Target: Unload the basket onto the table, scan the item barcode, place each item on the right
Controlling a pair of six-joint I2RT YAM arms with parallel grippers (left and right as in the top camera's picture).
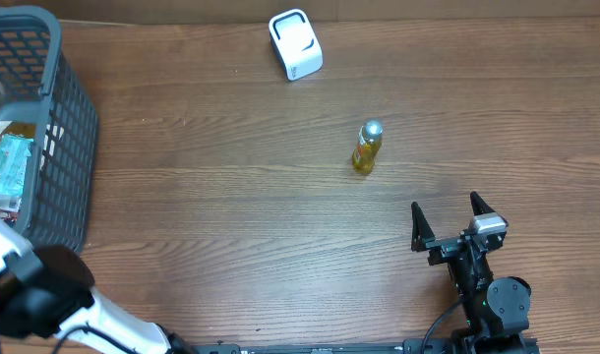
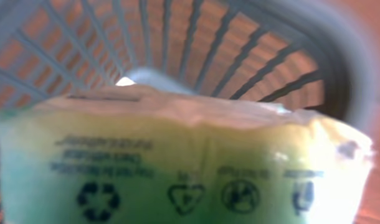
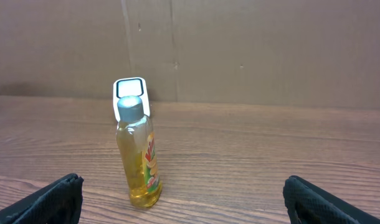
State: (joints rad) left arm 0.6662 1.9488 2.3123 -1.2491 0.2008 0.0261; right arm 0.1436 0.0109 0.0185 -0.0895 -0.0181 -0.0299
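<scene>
Basket (image 1: 69, 118), grey mesh, sits at the far left of the worktop (image 1: 231, 206), with several packets inside. Left arm (image 1: 54, 295) enters from the near-left corner and runs off the left edge beside the basket. Left wrist view is filled by a green-yellow packet (image 2: 177, 155), blurred and very close, with recycling symbols along its lower edge and the basket bars behind it. Left jaws are hidden by the packet, but they are grasping it. Scanner (image 1: 295, 44), white, stands at the far centre of the worktop. Bottle (image 1: 367, 147), yellow liquid with a grey cap, stands upright right of centre, nearer than the scanner and well apart from it. Right jaws are near right, released and spread wide, holding nothing; both fingertips (image 3: 53, 199) show at the lower corners of the right wrist view, with the bottle between and beyond them, not touching.
</scene>
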